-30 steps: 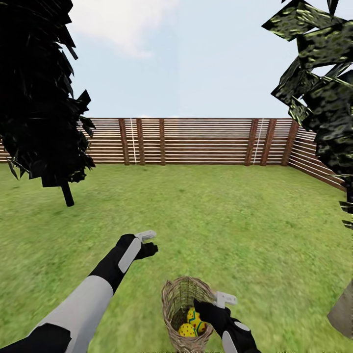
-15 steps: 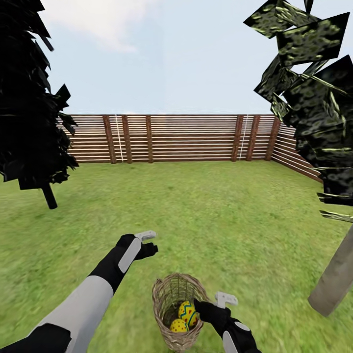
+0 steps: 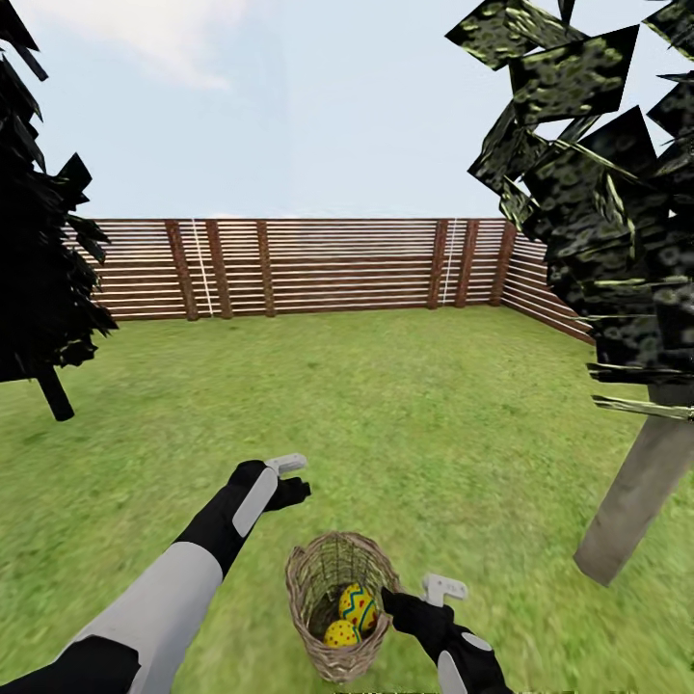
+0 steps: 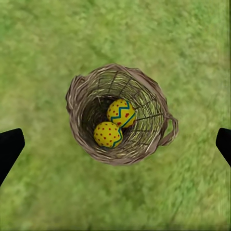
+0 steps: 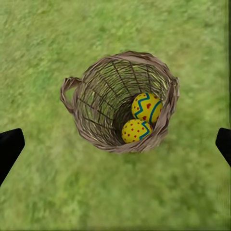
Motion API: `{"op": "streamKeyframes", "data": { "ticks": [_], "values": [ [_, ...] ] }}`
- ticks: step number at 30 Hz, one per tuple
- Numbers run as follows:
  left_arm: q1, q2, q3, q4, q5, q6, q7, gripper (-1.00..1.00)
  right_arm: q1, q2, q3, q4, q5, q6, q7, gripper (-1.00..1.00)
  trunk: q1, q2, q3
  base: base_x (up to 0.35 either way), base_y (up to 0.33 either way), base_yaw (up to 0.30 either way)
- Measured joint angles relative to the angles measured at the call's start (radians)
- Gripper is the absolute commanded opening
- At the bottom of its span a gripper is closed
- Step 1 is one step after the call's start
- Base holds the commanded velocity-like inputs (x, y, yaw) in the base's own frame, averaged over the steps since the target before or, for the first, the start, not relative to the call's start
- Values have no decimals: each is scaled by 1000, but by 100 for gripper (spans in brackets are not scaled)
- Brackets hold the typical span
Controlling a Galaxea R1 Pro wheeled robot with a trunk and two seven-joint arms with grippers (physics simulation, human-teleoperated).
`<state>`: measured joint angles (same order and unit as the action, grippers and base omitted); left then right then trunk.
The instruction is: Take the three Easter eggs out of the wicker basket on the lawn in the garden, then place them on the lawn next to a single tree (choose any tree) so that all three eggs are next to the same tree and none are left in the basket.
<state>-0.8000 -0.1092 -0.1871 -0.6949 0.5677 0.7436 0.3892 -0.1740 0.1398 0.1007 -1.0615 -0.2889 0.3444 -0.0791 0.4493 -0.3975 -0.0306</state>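
Observation:
The wicker basket (image 3: 333,593) stands on the lawn (image 3: 386,414) right in front of me, with two yellow Easter eggs (image 3: 358,605) (image 3: 341,633) lying side by side in it. Both wrist views look down into the basket (image 4: 120,113) (image 5: 120,101) at the eggs (image 4: 121,112) (image 5: 147,108). My left gripper (image 3: 289,477) hovers open above and behind the basket. At the basket's right rim is my right gripper (image 3: 419,596), open and holding nothing. A tree with a pale trunk (image 3: 631,492) rises at the right.
A smaller dark-trunked tree (image 3: 53,390) stands at the far left. A brown slatted fence (image 3: 318,265) closes the lawn at the back and right. Open grass stretches between basket, trees and fence.
The camera has turned right: fence, dark tree and basket slid left in the picture, and the pale trunk came further into view. Both arms hold the same pose.

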Motion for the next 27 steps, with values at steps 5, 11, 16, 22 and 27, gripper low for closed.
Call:
{"op": "streamKeyframes", "data": {
  "ticks": [5, 11, 16, 22, 27],
  "values": [
    [0, 0, 0, 0, 0, 0, 0, 100, 0, 0, 0, 0, 0, 0, 0, 100, 0, 0, -6, 0, 111, -197],
    [0, 0, 0, 0, 0, 0, 0, 100, 0, 0, 0, 0, 0, 0, 0, 100, 0, 0, -14, 0, 118, -197],
    [0, 0, 0, 0, 0, 0, 0, 100, 0, 0, 0, 0, 0, 0, 0, 100, 0, 0, -20, 0, 111, -197],
    [0, 0, -1, -1, 0, -1, 0, 100, 0, -1, -4, 1, 0, 0, 0, 100, 0, 0, -28, 0, 33, -197],
    [0, 0, -1, -1, 0, -2, 0, 100, 0, 0, -18, 3, 0, 0, 0, 100, 0, 0, -34, 0, 6, -197]
  ]
}}
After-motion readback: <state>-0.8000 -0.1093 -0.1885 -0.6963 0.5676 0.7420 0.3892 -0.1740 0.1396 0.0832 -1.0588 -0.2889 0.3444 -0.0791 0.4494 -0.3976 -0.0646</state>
